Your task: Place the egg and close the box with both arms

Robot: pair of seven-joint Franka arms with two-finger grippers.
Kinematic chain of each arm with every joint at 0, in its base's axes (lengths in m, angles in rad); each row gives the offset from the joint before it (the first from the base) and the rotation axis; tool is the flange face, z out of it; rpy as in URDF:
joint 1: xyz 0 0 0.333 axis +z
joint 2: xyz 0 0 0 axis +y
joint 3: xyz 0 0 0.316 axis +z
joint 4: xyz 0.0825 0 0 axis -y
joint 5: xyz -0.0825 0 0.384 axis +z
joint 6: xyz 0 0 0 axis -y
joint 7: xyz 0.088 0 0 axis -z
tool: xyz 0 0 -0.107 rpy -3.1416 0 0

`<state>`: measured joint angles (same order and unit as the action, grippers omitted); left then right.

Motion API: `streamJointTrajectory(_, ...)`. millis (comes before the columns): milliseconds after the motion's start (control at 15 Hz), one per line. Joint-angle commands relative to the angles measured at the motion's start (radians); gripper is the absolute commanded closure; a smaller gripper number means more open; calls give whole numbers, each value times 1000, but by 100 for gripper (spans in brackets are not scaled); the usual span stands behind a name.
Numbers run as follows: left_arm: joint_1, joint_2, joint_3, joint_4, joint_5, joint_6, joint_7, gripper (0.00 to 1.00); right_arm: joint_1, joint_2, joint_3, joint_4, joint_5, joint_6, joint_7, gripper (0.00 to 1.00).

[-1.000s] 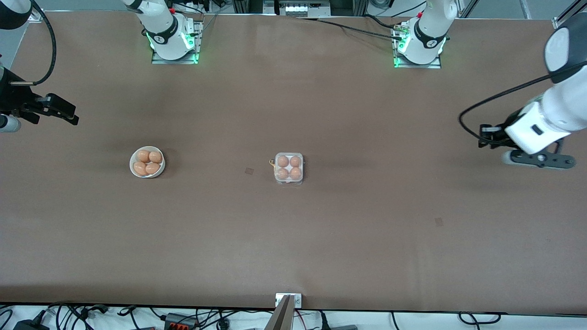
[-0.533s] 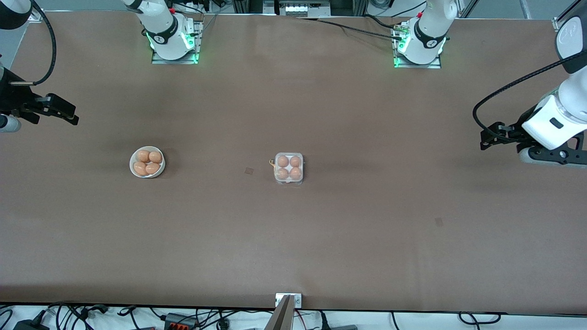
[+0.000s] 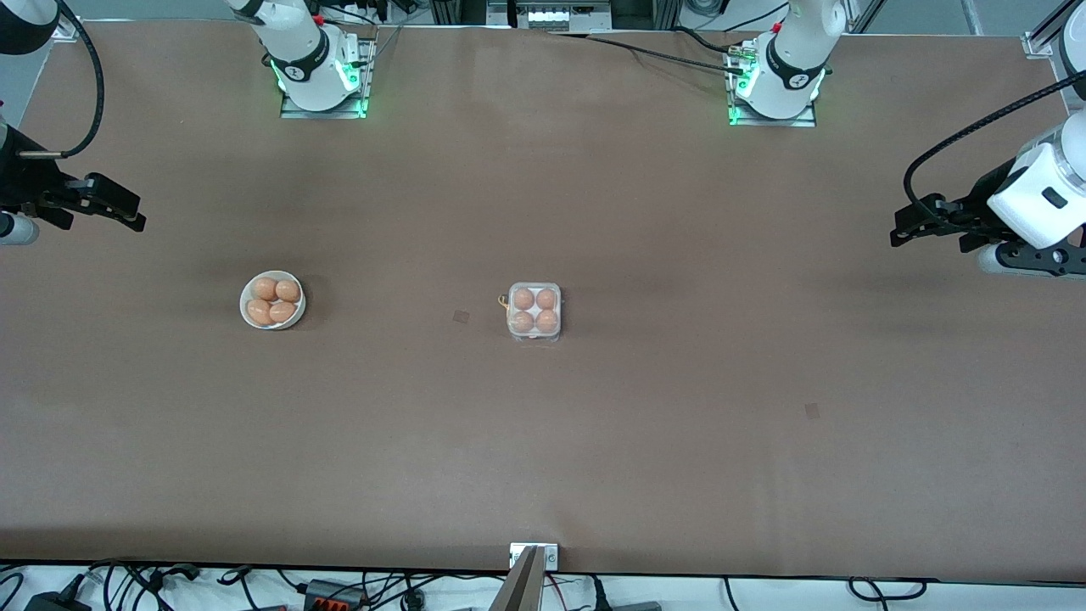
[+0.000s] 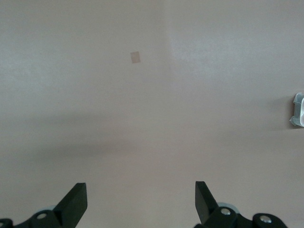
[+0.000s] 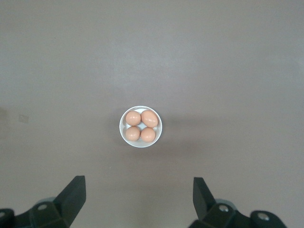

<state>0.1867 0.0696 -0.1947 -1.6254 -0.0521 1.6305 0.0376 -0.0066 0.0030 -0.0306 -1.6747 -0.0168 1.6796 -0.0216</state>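
Observation:
The box [image 3: 534, 311], a small clear-plastic carton, sits mid-table with several brown eggs in its cells and its lid looks down over them. Its edge shows in the left wrist view [image 4: 298, 110]. My left gripper [image 3: 901, 233] hangs open and empty over bare table at the left arm's end, well apart from the box; in its own view [image 4: 141, 199] the jaws stand wide. My right gripper [image 3: 127, 216] waits open and empty over the right arm's end of the table; its own view [image 5: 139, 197] looks down on the bowl.
A round white bowl [image 3: 273, 326] with several brown eggs sits toward the right arm's end, level with the box; it also shows in the right wrist view [image 5: 140, 145]. Small tape marks [image 3: 461, 316] [image 3: 812, 411] lie on the brown table.
The left arm has drawn back toward its end of the table and toward the bases, away from the box. The right arm, box and bowl have not moved.

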Motion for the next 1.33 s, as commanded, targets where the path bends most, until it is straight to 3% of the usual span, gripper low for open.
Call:
streamJointTrajectory(0,8,-13,1,-1,-20,-6,13,0,0,-9,-3,0,0,-6,2,0)
streamJointTrajectory(1267,8,-4,3,13,-19,-9,13,0,0,-9,-5,1,-12,-8,-15,0)
